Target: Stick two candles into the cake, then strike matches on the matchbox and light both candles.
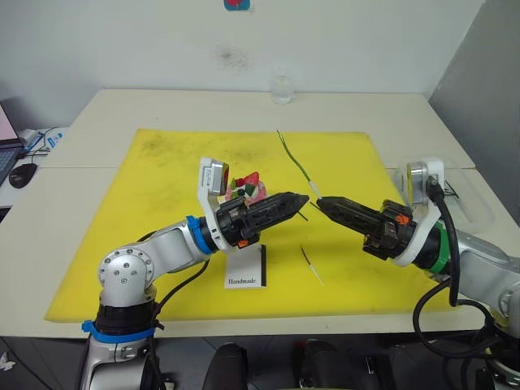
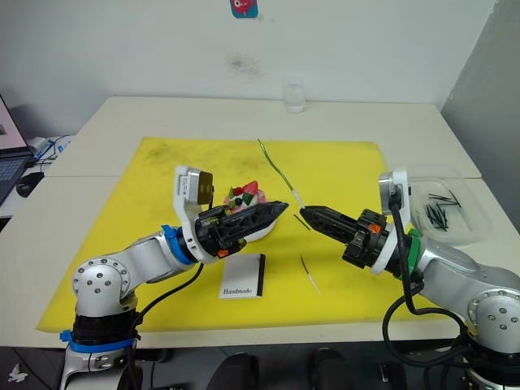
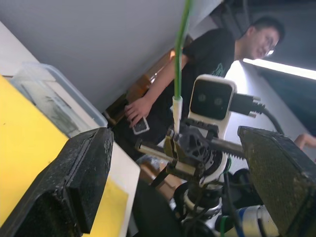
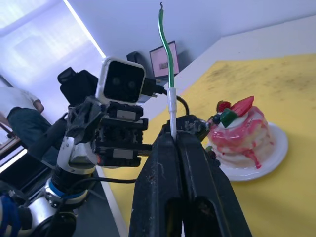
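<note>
My right gripper (image 1: 319, 201) is shut on the pale end of the green wavy candle (image 1: 294, 159), which slants up and away over the yellow mat. My left gripper (image 1: 302, 197) is open, its tips a short gap from the right gripper's. The pink cake (image 4: 242, 131) sits on its white plate (image 4: 277, 148) just behind the left gripper. The dark red candle (image 1: 309, 262) lies on the mat in front of both grippers. The white matchbox (image 1: 246, 270) lies below the left arm. Two short dark matches lie under the grippers' tips.
A yellow mat (image 1: 162, 179) covers the table's middle. A clear box (image 2: 445, 205) with several matches stands at the right edge. A small glass (image 1: 282, 89) stands at the back. A person (image 3: 212, 54) stands beyond the table's right side.
</note>
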Robot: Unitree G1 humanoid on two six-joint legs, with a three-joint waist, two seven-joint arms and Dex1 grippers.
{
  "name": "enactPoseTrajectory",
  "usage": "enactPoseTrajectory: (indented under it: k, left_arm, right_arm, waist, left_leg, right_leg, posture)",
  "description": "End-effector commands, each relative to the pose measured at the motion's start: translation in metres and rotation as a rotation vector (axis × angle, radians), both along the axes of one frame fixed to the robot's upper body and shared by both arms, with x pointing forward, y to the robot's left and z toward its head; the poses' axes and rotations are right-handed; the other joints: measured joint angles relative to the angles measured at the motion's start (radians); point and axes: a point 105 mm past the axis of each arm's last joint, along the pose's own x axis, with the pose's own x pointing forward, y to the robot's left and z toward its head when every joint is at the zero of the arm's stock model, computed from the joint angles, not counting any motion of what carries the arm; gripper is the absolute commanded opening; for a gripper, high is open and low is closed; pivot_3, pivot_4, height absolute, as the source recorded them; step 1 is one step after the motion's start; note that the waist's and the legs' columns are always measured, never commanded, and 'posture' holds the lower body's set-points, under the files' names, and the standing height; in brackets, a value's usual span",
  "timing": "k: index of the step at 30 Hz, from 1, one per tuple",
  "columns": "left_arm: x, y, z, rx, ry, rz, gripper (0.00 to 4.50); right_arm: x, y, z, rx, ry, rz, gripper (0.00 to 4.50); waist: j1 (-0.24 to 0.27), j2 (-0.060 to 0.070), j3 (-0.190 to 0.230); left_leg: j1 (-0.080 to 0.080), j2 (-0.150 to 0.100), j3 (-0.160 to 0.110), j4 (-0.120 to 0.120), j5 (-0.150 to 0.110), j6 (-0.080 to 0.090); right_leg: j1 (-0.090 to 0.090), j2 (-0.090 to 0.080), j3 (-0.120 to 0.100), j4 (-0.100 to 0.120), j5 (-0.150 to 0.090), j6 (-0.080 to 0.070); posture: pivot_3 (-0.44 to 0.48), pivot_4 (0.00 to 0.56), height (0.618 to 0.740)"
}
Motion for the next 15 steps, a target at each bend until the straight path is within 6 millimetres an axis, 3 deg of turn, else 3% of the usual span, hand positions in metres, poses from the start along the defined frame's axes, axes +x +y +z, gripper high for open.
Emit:
enactPoseTrajectory:
  k: [1, 5, 15]
  left_arm:
    - [-0.0056, -0.0047, 0.0157, -0.061, -0.032, -0.038, 4.50]
    - [-0.0035, -0.0068, 0.0194, -0.091, -0.022, -0.032, 4.50]
    - [-0.0081, -0.0122, 0.0149, -0.094, -0.002, -0.050, 1.47]
  right_arm:
    - [-0.0056, 0.0044, 0.0108, 0.043, -0.004, 0.029, 0.04]
    - [-0.0058, 0.0055, 0.0127, 0.050, 0.013, 0.036, 0.04]
    - [-0.0081, 0.0106, 0.0123, 0.053, 0.026, 0.056, 0.00]
  waist:
    - [0.000, 0.000, 0.000]
    - [0.000, 0.000, 0.000]
    - [0.001, 0.000, 0.000]
  left_leg:
    - [0.000, 0.000, 0.000, 0.000, 0.000, 0.000]
    - [0.000, 0.000, 0.001, 0.000, 0.000, 0.000]
    - [0.000, 0.000, 0.001, 0.000, 0.000, 0.000]
  right_leg:
    - [0.000, 0.000, 0.000, 0.000, 0.000, 0.000]
    - [0.000, 0.000, 0.001, -0.001, 0.000, 0.000]
    - [0.000, 0.000, 0.001, -0.001, 0.000, 0.000]
  posture:
    - [0.000, 0.150, 0.740]
    - [0.000, 0.150, 0.740]
    - [0.000, 0.150, 0.740]
